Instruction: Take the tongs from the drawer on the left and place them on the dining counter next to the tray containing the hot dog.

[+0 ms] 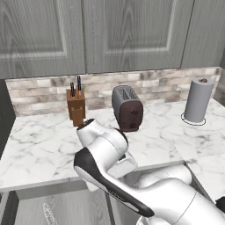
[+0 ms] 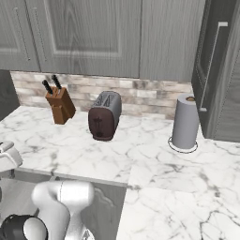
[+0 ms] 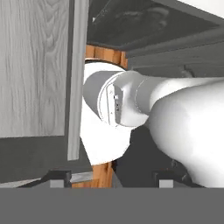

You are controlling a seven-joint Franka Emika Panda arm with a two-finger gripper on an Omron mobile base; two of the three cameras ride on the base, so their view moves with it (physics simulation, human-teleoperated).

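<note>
Tongs (image 1: 49, 214) lie in the open drawer (image 1: 77, 205), while the gripper (image 3: 113, 180) stands spread apart, holding nothing

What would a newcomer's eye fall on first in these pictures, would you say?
Probably the white robot arm, folded low in front of the marble counter. Behind it, a dark toaster stands mid-counter, with a wooden knife block to its left and a grey paper towel roll far right, all before the brick backsplash.

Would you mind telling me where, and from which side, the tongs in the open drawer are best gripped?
Probably mid-length, across the tongs, coming straight down from above: they lie flat on the floor of the open drawer, long and slim.
</note>
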